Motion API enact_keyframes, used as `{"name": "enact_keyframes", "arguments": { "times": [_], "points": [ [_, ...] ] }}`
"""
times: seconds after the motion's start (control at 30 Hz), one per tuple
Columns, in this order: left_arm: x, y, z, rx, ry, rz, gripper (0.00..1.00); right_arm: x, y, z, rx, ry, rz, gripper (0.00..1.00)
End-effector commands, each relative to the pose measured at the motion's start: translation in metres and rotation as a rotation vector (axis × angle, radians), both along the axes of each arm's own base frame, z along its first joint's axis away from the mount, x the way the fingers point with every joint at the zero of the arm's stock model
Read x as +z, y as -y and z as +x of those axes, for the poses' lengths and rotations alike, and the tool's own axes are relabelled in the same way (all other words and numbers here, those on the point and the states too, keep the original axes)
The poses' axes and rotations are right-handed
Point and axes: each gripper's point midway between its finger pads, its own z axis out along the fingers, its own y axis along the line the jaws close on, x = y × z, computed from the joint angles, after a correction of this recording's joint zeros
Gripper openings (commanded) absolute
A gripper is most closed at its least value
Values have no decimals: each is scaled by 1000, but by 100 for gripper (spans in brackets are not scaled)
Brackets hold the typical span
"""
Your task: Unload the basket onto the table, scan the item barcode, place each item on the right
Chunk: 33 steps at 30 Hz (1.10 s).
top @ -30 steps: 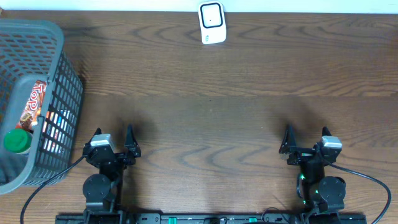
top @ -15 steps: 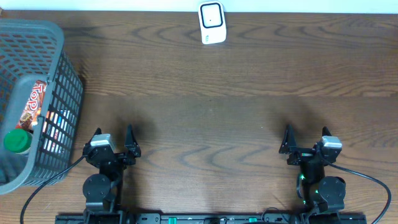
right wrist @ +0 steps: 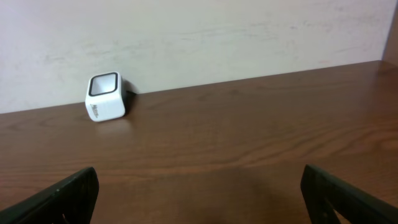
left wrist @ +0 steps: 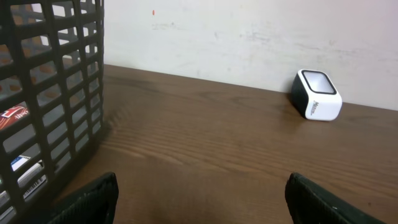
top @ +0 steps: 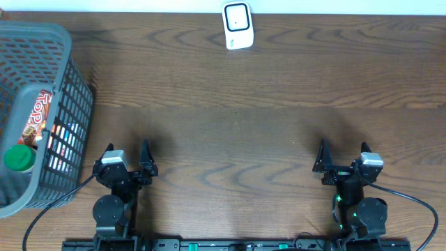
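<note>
Both arms parked at near edge of worktop (top: 230, 118). Left hand (top: 127, 150) spread wide and holding nothing; right hand (top: 341, 150) likewise spread and empty. No item out yet. Candidates all sit inside the grey mesh basket (top: 66, 77) at the left edge: a red-orange snack packet (top: 36, 115) stood against the inner wall, and a green-capped bottle (top: 19, 157) nearer the front. More printed packs show through the mesh, but I can't make them out. Scanner (top: 237, 26) at far edge, centre, well apart from the basket, its window tilted up and toward the arms. Risks as I judge them: basket walls are tall and the left hand sits just beside its near corner, so a low reach could clip the rim and shove or tip the basket. Packet looks slick and flat against the mesh, so a pinch may slide off or catch the grid. Bottle cap is round and likely to roll out of a shallow grip. Barcode positions can't be seen from here; an item could reach the scanner with its code facing away or under a finger and give no read. The scanner looks light, so a bump could turn its window off line.
</note>
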Motion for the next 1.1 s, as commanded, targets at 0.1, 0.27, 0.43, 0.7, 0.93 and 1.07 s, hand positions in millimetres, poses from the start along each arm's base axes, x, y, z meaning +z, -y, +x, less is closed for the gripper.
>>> {"name": "enact_keyframes", "arguments": {
  "times": [0.1, 0.27, 0.43, 0.7, 0.93, 1.07],
  "points": [
    [-18, -1, -1, 7, -49, 7, 86, 0, 1, 0, -6, 2, -11, 99],
    [-18, -1, -1, 7, -49, 7, 86, 0, 1, 0, -6, 2, -12, 99],
    [-17, -6, -1, 30, -47, 24, 86, 0, 1, 0, -6, 2, -12, 99],
    [-15, -8, -1, 40, -40, 26, 86, 0, 1, 0, -6, 2, -11, 99],
    [-18, 34, -1, -200, -56, -21, 86, 0, 1, 0, -6, 2, -12, 99],
    [-8, 80, -14, -474, -66, -59, 86, 0, 1, 0, -6, 2, -11, 99]
  ]
}}
